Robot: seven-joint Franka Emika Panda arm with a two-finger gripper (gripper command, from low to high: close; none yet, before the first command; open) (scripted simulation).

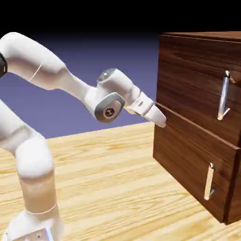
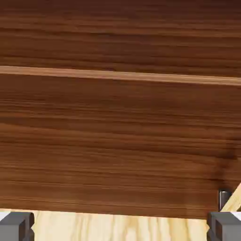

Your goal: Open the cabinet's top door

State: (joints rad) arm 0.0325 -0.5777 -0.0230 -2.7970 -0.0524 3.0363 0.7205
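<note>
The dark wood-grain cabinet [image 1: 197,127] stands at the right of the exterior view. Its top door [image 1: 193,80] lies flush, and its long silver handle [image 1: 224,96] is near the panel's right side. My gripper [image 1: 160,120] is at the cabinet's left front edge, level with the seam between the two panels and well left of that handle. In the hand view, dark wood [image 2: 120,141] fills most of the picture, crossed by a lighter seam [image 2: 120,75]. The grey fingertips [image 2: 16,226] stand far apart at the bottom corners. My gripper [image 2: 120,228] is open with nothing between its fingers.
The lower panel [image 1: 188,160] carries a shorter silver handle [image 1: 209,181]. The light wooden table [image 1: 108,179] stretches under the arm and in front of the cabinet. A strip of table [image 2: 117,228] shows below the wood in the hand view.
</note>
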